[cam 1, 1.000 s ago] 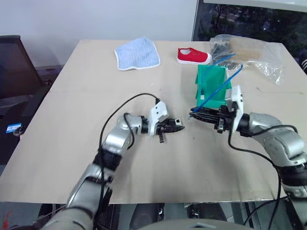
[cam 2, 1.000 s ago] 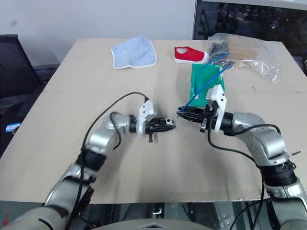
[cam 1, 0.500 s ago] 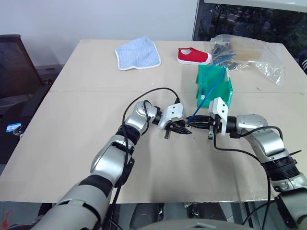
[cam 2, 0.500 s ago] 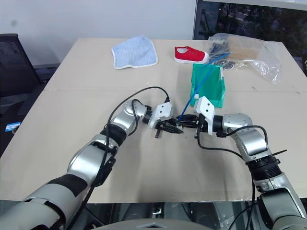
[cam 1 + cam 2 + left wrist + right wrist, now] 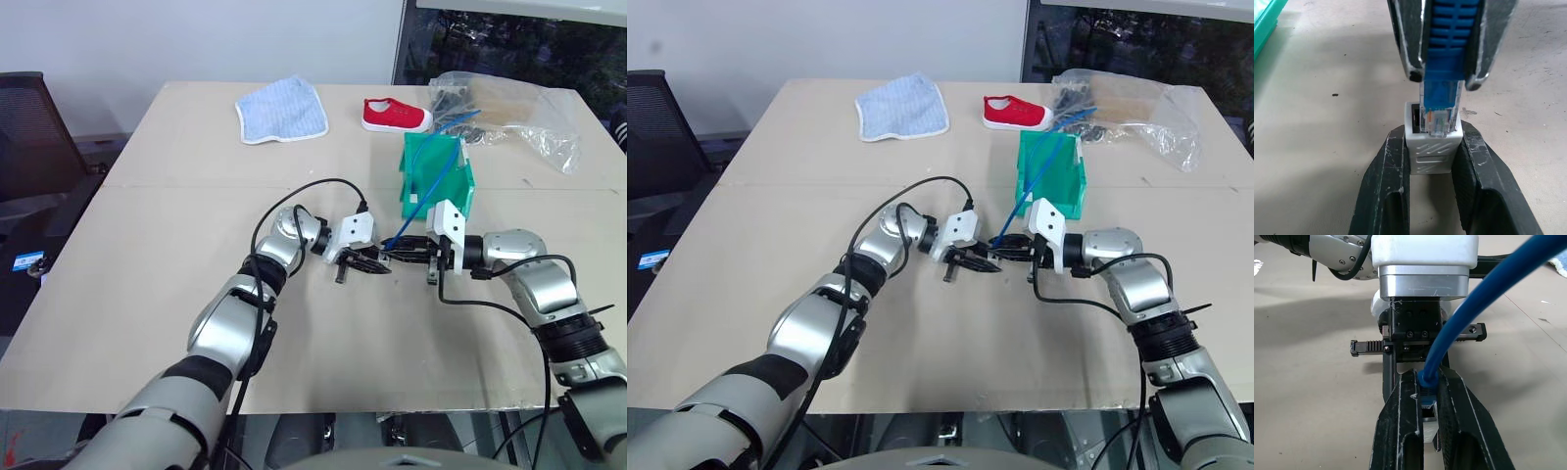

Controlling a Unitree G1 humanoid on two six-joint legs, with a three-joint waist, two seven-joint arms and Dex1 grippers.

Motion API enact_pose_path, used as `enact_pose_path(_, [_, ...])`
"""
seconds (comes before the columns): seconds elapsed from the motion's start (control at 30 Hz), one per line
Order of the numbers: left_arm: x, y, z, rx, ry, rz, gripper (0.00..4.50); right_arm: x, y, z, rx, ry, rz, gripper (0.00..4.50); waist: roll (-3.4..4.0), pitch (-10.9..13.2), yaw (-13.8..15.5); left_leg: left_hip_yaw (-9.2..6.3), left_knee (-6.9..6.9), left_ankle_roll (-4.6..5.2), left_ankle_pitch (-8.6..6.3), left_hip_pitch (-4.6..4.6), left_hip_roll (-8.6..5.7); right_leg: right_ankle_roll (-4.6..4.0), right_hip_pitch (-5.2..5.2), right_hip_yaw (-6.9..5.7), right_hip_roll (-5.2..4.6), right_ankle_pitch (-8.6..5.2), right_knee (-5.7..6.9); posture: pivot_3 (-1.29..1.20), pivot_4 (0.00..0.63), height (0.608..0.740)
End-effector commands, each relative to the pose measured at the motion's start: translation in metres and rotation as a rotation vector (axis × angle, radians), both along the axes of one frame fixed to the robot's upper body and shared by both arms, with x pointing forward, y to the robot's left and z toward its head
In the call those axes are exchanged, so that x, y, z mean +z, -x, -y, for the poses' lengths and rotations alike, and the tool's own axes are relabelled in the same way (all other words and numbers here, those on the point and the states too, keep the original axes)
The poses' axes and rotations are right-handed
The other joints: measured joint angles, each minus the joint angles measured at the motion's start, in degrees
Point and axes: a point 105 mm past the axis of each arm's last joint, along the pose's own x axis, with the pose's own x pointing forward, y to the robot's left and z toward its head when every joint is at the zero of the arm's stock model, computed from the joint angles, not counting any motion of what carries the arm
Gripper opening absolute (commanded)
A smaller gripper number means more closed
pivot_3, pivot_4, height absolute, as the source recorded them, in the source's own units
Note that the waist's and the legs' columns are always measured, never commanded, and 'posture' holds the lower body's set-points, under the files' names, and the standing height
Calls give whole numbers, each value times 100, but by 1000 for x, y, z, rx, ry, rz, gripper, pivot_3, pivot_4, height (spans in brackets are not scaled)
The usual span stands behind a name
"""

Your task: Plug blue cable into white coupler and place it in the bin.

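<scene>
A: Arms? Quick.
B: Both reach in over mid-table, tips meeting nose to nose. Left gripper [image 5: 1432, 161] is clamped on the white coupler [image 5: 1432, 152]; right gripper [image 5: 1429, 404] is pinched on the blue cable [image 5: 1474, 303] at its boot, just behind the clear plug.
A: Plug in yet?
B: Plug tip sits at the coupler's socket mouth, touching; how deep it goes, can't tell.
A: Versus a second ago?
B: Then the grippers were apart with a gap between them; now they've closed in. Since half a second ago, no change.
A: Cable's other end?
B: It arcs up and back from the right gripper into the bin [image 5: 419, 157], which stands just behind the grippers.
A: Clutter?
B: Red shoe [image 5: 395, 115], blue cloth [image 5: 281, 108] and a clear plastic bag [image 5: 514, 113] at the far edge, well apart from the grippers. Nothing between the tips.
</scene>
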Motion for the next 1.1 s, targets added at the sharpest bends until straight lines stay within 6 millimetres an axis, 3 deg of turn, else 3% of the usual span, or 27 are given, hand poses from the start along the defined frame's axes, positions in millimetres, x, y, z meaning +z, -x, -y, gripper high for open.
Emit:
enact_pose_path(0.03, [-2,1,0,-17,-25,7,566,-3,-1,4,4,38,-5,0,0,0,-1,0,0,0,0,0,0,0,0,0,0,0,0,0,150,740])
enact_pose_path(1.1, [-3,2,2,-29,-33,5,566,1,3,9,-5,10,-26,0,0,0,5,0,0,-2,1,-1,0,0,0,-1,-1,0,-1,0,150,740])
